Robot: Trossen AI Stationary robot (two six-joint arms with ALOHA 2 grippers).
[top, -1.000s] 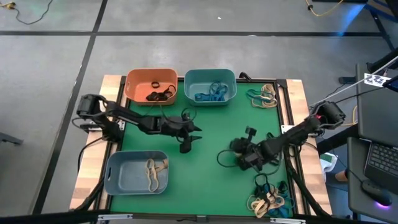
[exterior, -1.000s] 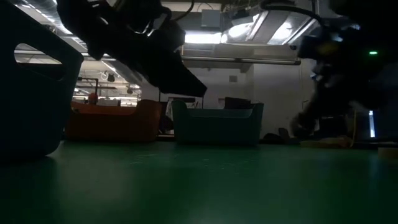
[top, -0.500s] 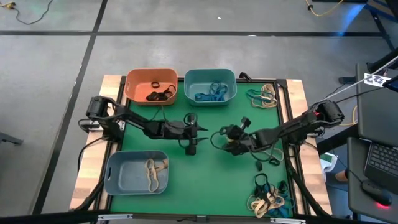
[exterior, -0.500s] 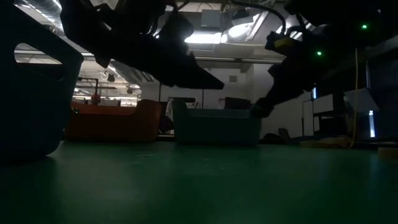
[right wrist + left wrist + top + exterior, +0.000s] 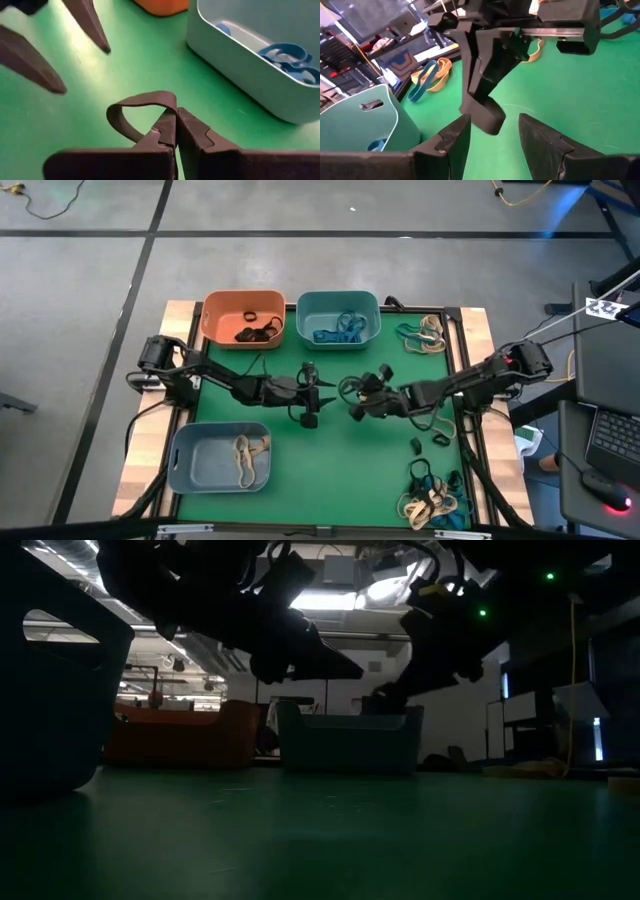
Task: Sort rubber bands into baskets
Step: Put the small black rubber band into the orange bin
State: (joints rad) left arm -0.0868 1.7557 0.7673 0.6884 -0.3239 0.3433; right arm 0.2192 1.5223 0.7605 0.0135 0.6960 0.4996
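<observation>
A dark rubber band [image 5: 142, 107] sticks out as a small loop from my shut right gripper [image 5: 176, 131], above the middle of the green mat [image 5: 355, 402]. My left gripper [image 5: 318, 395] faces it from the left, open, with nothing between its fingers [image 5: 445, 145]. At the far edge stand the orange basket [image 5: 243, 318] with black bands and the teal basket [image 5: 338, 318] with blue ones. The grey-blue basket [image 5: 220, 457], with tan bands, stands at the near left. My right gripper pinches the band between its two fingertips [image 5: 167, 122], where the two strands of the loop [image 5: 165, 116] come together. The fingers slant down from the table's right. The rest of the loop stands out ahead of the tips, open and slack, clear of the mat.
Loose piles of tan and teal bands lie at the far right [image 5: 422, 335] and the near right [image 5: 432, 495] of the mat. Two small black pieces [image 5: 415, 445] lie near the right arm. A raised frame [image 5: 462, 380] borders the mat.
My right gripper has carried the band from the near right toward the table's left and far side, up to my left gripper, rolling its wrist, and has stayed shut. My left gripper has rolled about its own line and shifted slightly right.
</observation>
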